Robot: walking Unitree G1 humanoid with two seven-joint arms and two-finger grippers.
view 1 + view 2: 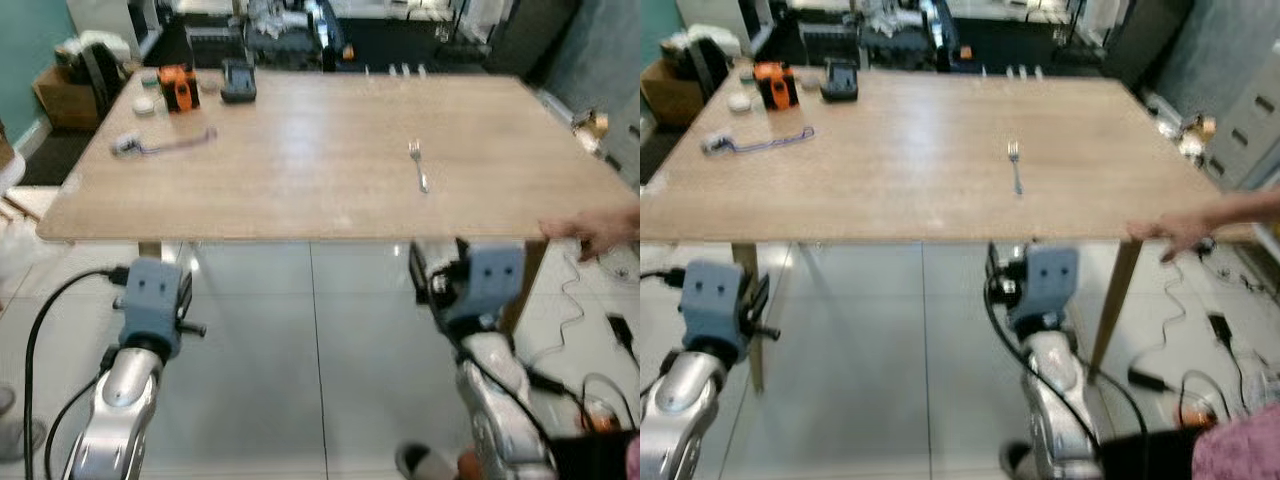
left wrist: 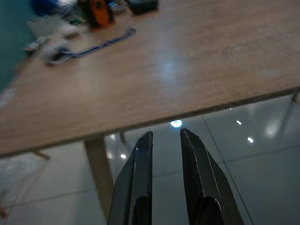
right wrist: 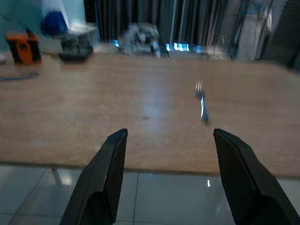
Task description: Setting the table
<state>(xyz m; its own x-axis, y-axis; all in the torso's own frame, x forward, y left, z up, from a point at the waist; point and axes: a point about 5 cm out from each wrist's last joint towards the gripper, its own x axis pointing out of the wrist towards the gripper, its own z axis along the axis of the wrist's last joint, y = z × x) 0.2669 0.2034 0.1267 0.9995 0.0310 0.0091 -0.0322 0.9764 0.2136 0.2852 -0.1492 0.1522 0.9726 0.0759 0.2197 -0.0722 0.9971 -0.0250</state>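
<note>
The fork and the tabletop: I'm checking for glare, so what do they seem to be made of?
The fork looks like polished metal: silvery with bright glints. The tabletop looks like light wood or wood-look laminate with a smooth satin finish: visible grain and soft light reflections.

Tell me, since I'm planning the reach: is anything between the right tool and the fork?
Nothing visible. The right tool hangs open just off the table's near edge, and only bare wood lies between it and the fork. A person's hand rests on the edge, off to the right.

Soft overhead light glares off the table point(image 1: 300, 150) and floor point(image 1: 300, 330); wrist views dimmer, slightly blurred.
</note>
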